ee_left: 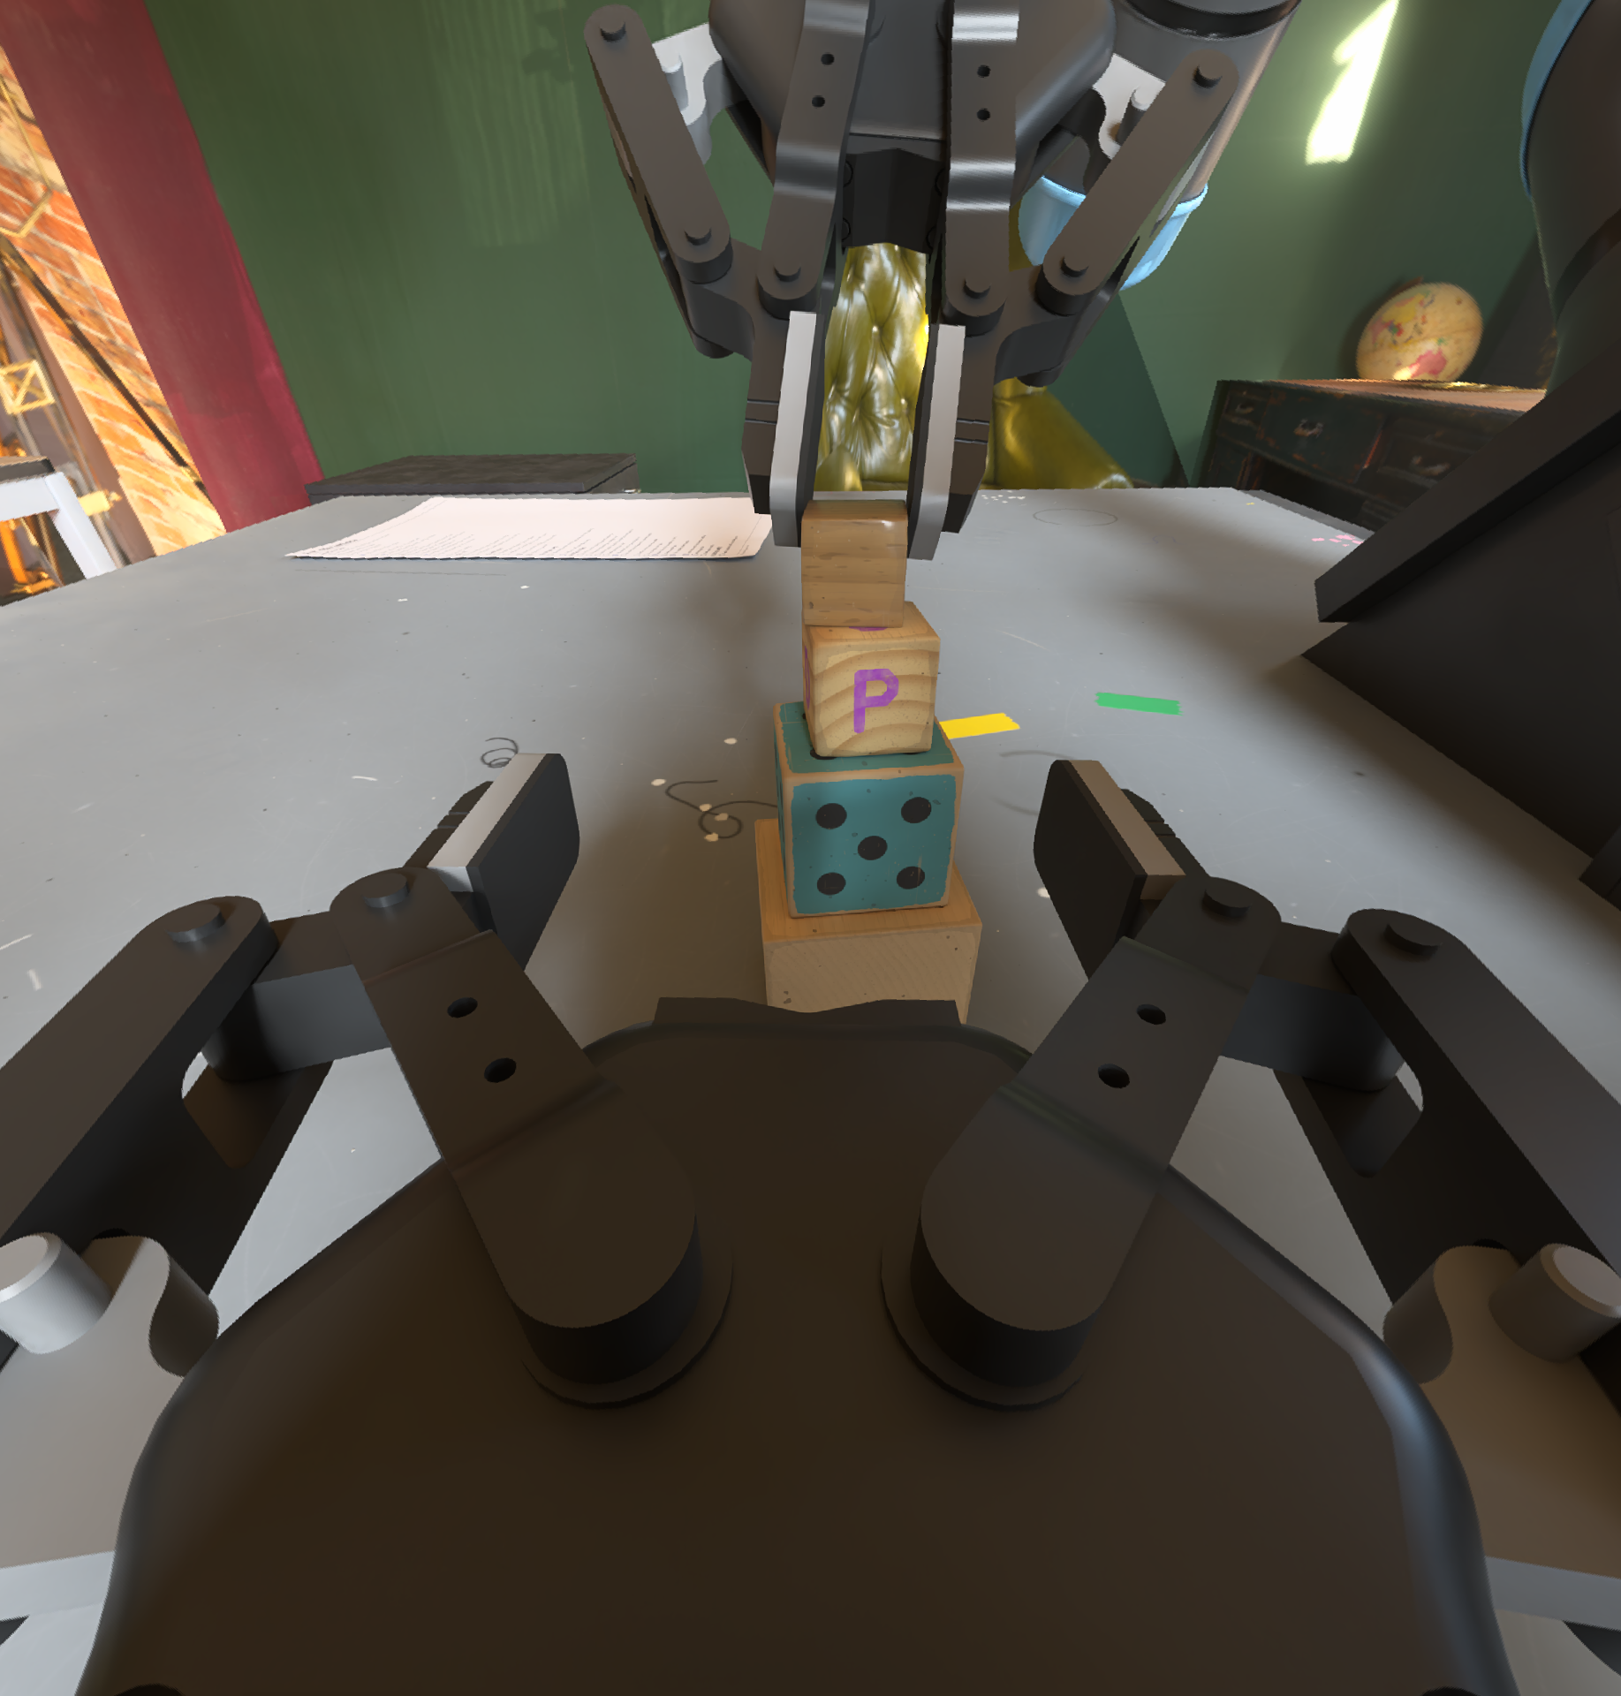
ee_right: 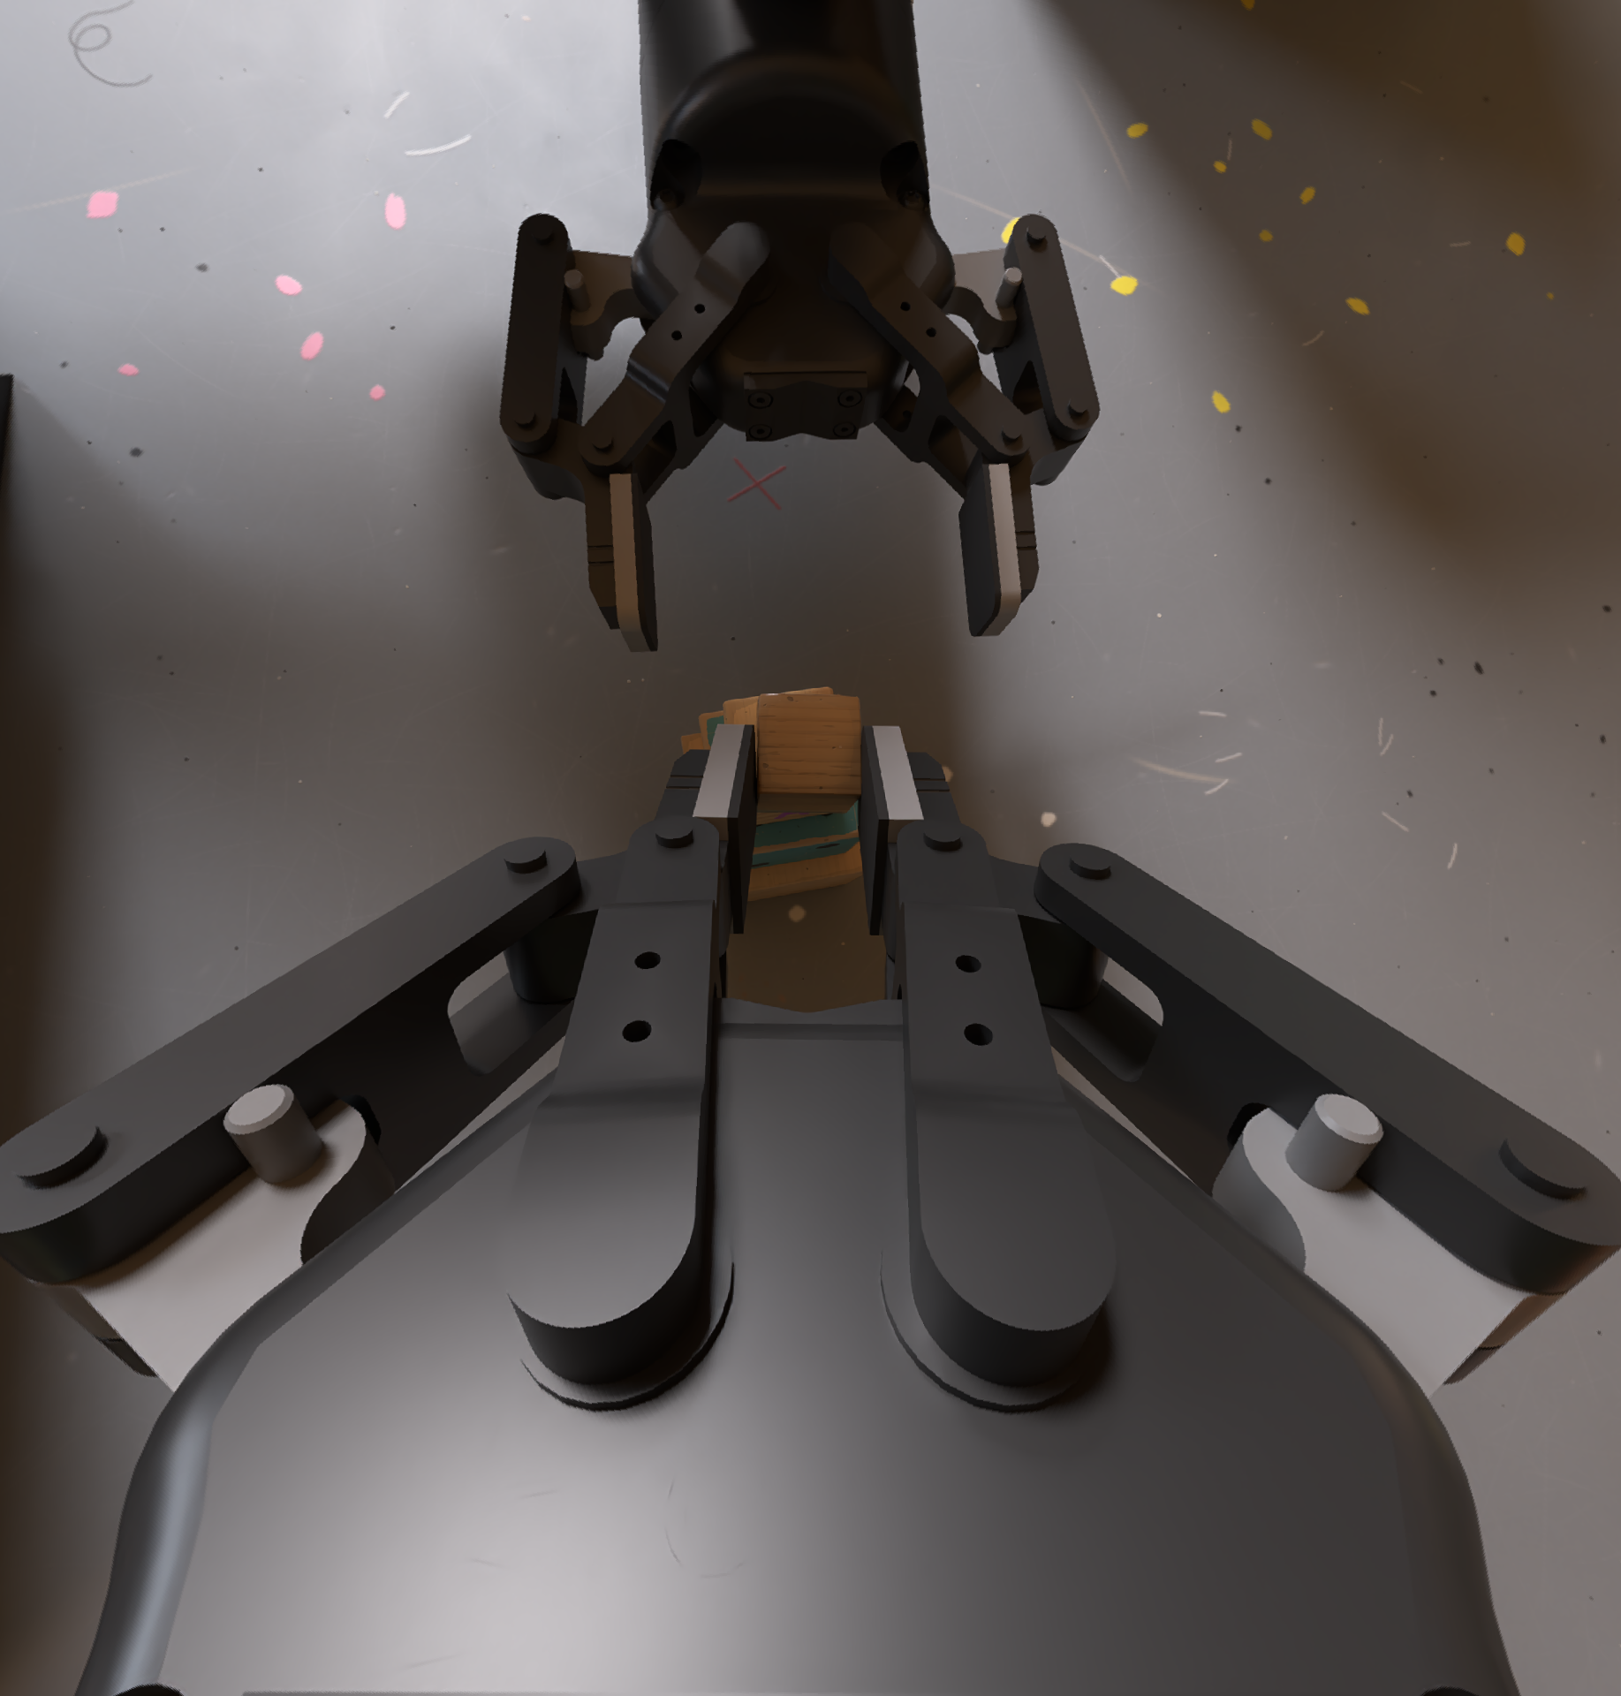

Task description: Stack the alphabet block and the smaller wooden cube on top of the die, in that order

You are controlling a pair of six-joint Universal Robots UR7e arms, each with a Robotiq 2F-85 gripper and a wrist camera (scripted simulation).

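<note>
Dark grey linkage fingers (ee_left: pixel 503 826) — pale pads, round pivot pins.

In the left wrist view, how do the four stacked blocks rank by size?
1. Plain wooden base block, partly hidden
2. Teal die
3. Alphabet block
4. Smaller wooden cube, slightly smaller than the alphabet block; close call.

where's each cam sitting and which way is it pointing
Left wrist view: low near the table, facing level at the stack of small wooden cube, alphabet block, die and larger wooden block; its own open left gripper frames it.
Right wrist view: above, facing down; its own right gripper grips the cube.
Shared: the stack and both grippers.
</note>
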